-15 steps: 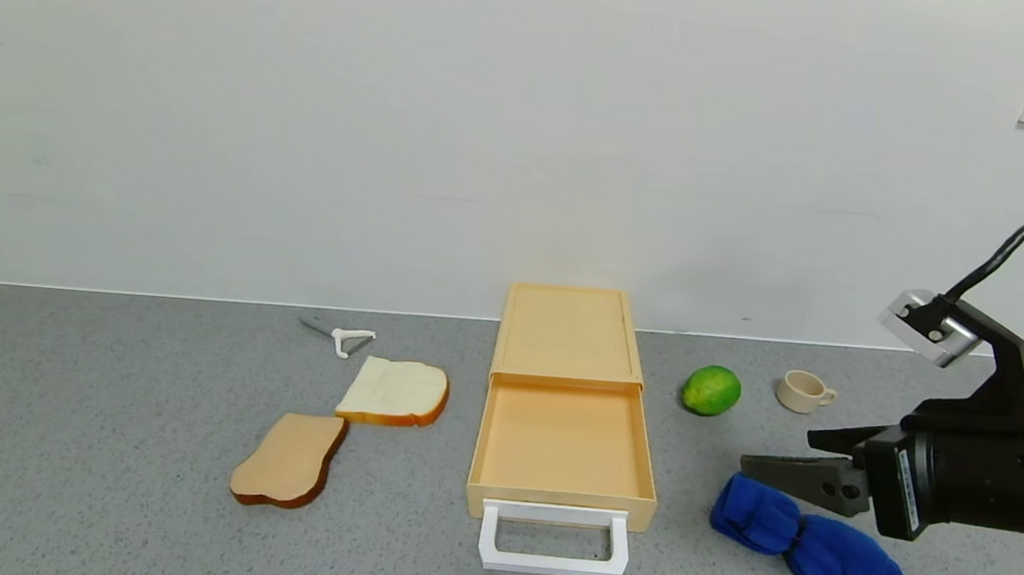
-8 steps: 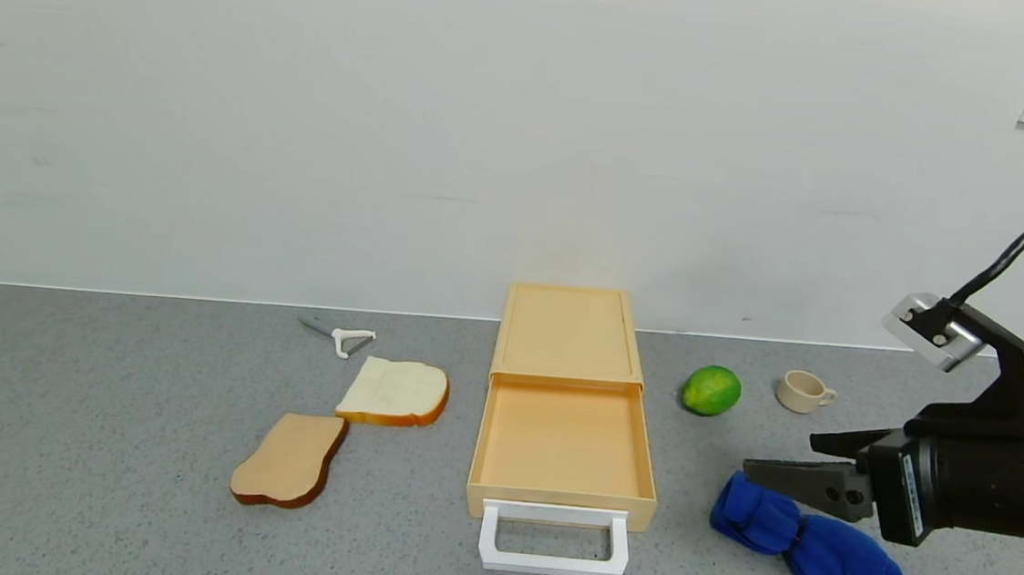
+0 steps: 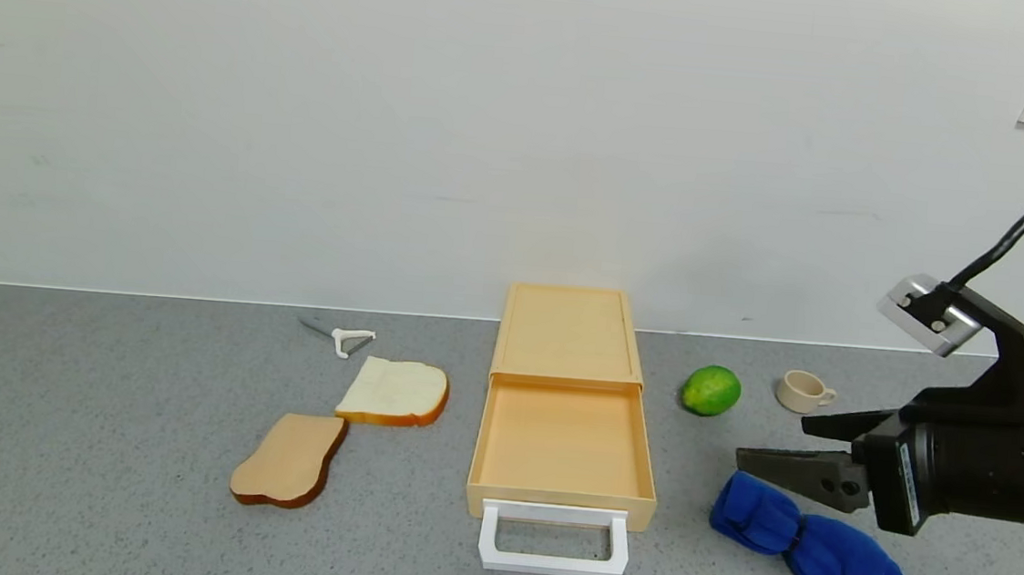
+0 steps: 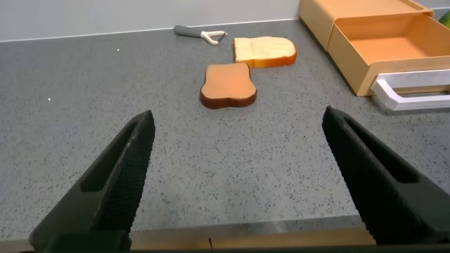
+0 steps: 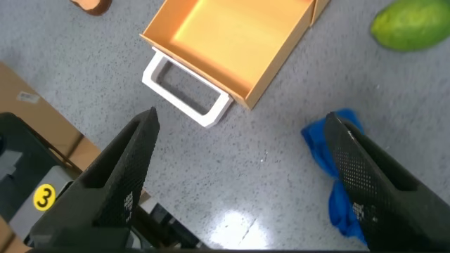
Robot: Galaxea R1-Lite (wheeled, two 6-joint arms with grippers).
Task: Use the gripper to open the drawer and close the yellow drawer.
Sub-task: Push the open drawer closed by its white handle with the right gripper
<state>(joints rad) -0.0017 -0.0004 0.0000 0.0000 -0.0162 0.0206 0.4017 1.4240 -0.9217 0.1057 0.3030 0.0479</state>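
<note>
The pale yellow drawer [image 3: 562, 438] stands at the table's middle with its tray pulled out and empty, and its white loop handle [image 3: 553, 539] at the front. It also shows in the right wrist view [image 5: 232, 42] and the left wrist view [image 4: 390, 49]. My right gripper [image 3: 774, 441] is open and empty, held above the table to the right of the drawer, over a blue cloth [image 3: 807, 544]. My left gripper [image 4: 239, 176] is open and empty, well above the table's near left edge, out of the head view.
Two bread slices [image 3: 394, 392] [image 3: 288, 460] and a white peeler [image 3: 345, 338] lie left of the drawer. A green lime [image 3: 711, 390] and a small beige cup [image 3: 804, 391] sit to its right. The wall is close behind.
My right gripper has risen slightly and shifted a little left toward the drawer. The drawer and other things have not moved.
</note>
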